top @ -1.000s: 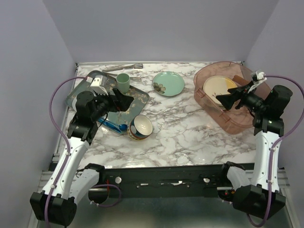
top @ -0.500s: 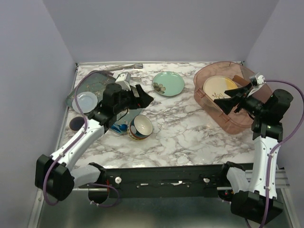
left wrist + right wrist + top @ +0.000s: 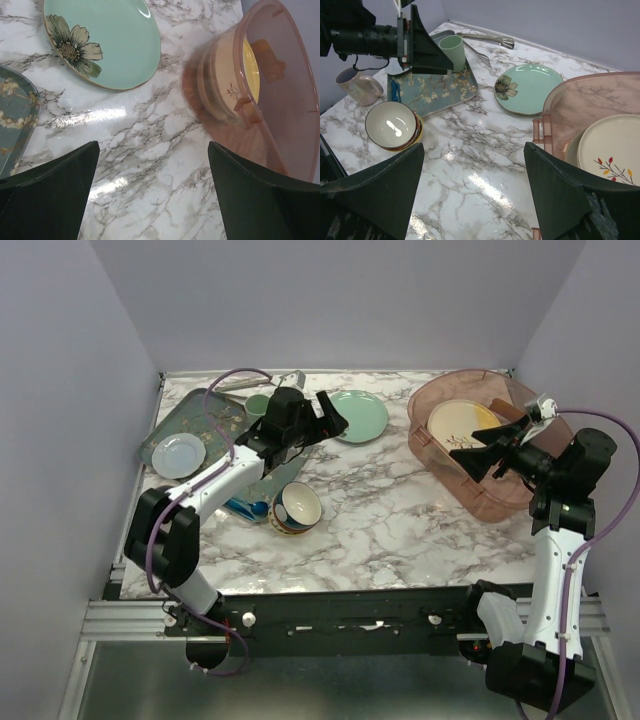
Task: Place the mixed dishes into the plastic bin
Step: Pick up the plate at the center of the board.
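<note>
Not everything can be made out here. In the top view the green cup (image 3: 257, 405) is partly hidden behind the left arm, and part of the floral tray (image 3: 200, 418) is covered by it too. A small pale blue plate (image 3: 178, 453) is seen on the tray's left end. Inside the plastic bin (image 3: 470, 502) a yellow-and-cream plate (image 3: 460, 425) with a sprig is seen on top. More rims are glimpsed through the tinted wall in the left wrist view, but how many plates are stacked under it can't be counted. That plate is cut off at the edge of the right wrist view. A brownish shape at the far side of the bin is too blurry to be named.

The left gripper (image 3: 332, 420) is held with its fingers wide apart and nothing between them. The mint green plate (image 3: 360, 416) is found flat on the marble table (image 3: 400, 530) just ahead of those fingers, at the back between tray and bin, and isn't touched.

The right gripper (image 3: 478, 456) is also spread open and empty, and is hung over the bin's near left part, with the sprig plate just beyond the fingertips. The patterned bowl (image 3: 296, 507) is left upright near the tray's front corner, well apart from both grippers.
</note>
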`<state>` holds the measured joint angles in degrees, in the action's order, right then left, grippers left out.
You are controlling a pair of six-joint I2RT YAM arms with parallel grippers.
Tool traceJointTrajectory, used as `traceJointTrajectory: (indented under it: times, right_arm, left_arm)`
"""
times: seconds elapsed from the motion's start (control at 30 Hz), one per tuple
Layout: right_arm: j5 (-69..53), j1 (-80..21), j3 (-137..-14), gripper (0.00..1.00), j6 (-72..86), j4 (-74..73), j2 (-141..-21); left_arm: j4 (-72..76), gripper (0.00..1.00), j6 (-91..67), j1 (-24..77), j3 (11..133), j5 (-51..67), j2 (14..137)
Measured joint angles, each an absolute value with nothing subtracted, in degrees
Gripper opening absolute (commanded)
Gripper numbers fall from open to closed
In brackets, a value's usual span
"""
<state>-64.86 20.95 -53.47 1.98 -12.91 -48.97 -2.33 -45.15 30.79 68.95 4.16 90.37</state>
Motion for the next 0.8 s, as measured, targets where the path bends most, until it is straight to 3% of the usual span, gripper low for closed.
traceJointTrajectory:
  times: [0.8]
  right_arm:
    - [-64.8, 20.9, -53.3, 0.88, 1.9, -12.9, -49.5]
  left_arm:
    - [-11.5, 0.98, -56.3, 30.5, 94.9, -3.8, 117.3]
